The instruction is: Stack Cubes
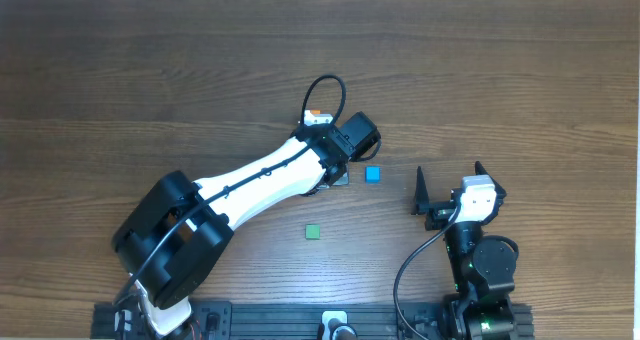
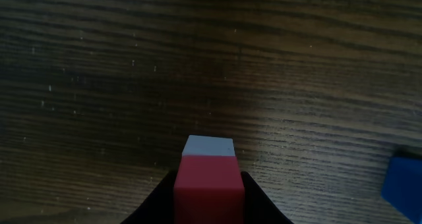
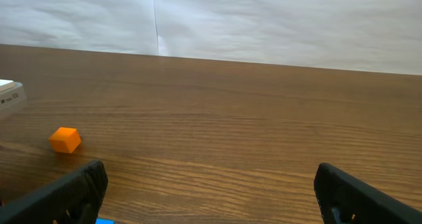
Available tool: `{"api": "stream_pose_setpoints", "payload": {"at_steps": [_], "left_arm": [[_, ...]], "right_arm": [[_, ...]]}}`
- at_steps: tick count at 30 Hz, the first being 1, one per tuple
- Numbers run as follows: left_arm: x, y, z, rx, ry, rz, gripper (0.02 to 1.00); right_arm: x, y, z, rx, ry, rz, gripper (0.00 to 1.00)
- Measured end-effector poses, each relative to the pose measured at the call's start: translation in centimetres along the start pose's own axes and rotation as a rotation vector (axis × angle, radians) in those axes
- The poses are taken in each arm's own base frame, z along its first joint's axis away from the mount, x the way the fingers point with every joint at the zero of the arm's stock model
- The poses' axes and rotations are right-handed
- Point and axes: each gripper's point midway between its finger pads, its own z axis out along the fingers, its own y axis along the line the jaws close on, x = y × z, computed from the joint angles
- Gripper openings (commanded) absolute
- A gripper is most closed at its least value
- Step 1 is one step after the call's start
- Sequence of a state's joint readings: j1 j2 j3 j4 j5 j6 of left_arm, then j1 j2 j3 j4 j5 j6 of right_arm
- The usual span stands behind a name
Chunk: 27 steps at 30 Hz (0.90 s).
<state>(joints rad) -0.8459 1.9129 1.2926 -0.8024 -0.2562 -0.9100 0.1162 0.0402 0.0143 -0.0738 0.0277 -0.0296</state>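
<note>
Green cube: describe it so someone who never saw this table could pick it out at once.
On the wooden table, find the left arm's white forearm crossing toward the middle. Just on the bases' side of it, the green cube lies alone on bare wood. It is the only green one; the blue cube lies farther up.

The left arm [image 1: 260, 180] is stretched out long, from its base up to the middle of the table; its wrist bends down, so the left gripper [image 2: 206, 201] points at the wood; its two dark fingers [image 2: 158, 204] are squeezed in tight, one on each side of a red cube [image 2: 206, 184] held between them. The right arm [image 1: 480, 260] is folded up close over its base; the right gripper [image 1: 449, 178] is held flat and level; its two black fingers [image 3: 72, 191] are spread wide apart.
</note>
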Motion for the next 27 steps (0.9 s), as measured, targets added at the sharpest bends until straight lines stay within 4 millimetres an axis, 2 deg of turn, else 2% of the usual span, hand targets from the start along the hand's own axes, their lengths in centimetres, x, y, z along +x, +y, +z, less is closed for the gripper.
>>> {"api": "stream_pose_setpoints", "payload": {"at_steps": [2,5,9,23,27], "left_arm": [[0.01,0.01,0.01,0.0,0.0,0.0,0.235],[0.01,0.01,0.02,0.0,0.0,-0.002,0.364],[0.01,0.07,0.06,-0.003,-0.002,-0.004,0.448],[0.06,0.18,0.14,-0.006,-0.001,-0.009,0.847],[-0.22,0.43,0.22,-0.009,-0.002,-0.02,0.921]], "right_arm": [[0.01,0.0,0.0,0.0,0.0,0.0,0.993],[0.0,0.0,0.0,0.0,0.0,-0.001,0.991],[0.0,0.0,0.0,0.0,0.0,-0.001,0.991],[0.0,0.0,0.0,0.0,0.0,0.0,0.993],[0.01,0.0,0.0,0.0,0.0,-0.001,0.993]]}}
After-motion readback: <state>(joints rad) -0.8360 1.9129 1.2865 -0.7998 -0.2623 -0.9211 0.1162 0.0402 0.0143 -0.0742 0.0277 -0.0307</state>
